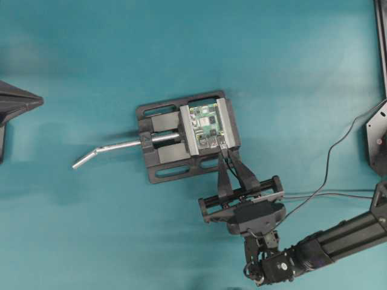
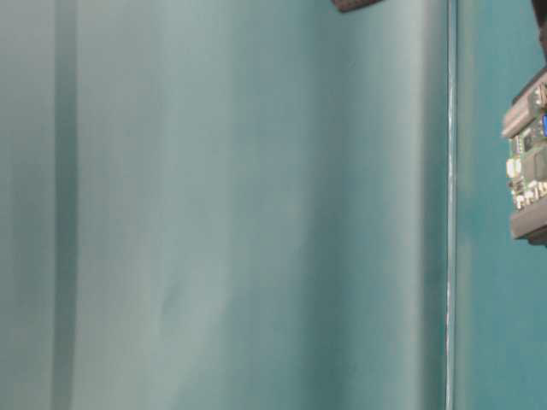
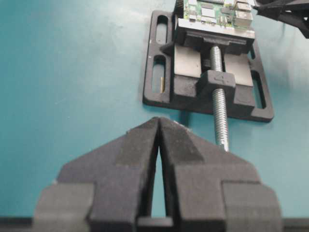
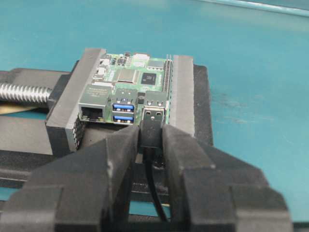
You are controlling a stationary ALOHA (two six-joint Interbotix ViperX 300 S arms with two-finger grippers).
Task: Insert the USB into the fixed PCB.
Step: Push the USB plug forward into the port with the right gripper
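The green fixed PCB point(image 4: 130, 79) is clamped between the grey jaws of a black vise point(image 4: 186, 92). It also shows in the overhead view point(image 1: 205, 124) and at the top of the left wrist view point(image 3: 217, 12). My right gripper point(image 4: 151, 135) is shut on the dark body of the USB point(image 4: 152, 128). The plug's silver tip sits at the mouth of the board's right-hand port, beside two blue ports point(image 4: 123, 111). Its black cable point(image 4: 154, 188) trails back between the fingers. My left gripper point(image 3: 159, 121) is shut on nothing, well short of the vise, at the table's left edge point(image 1: 37, 101).
The vise's silver bent handle point(image 1: 115, 148) sticks out to the left over the teal table, and its threaded screw point(image 3: 218, 101) points toward my left gripper. A thin black cable point(image 1: 329, 160) loops at the right. The table-level view catches only the board's edge point(image 2: 530, 162).
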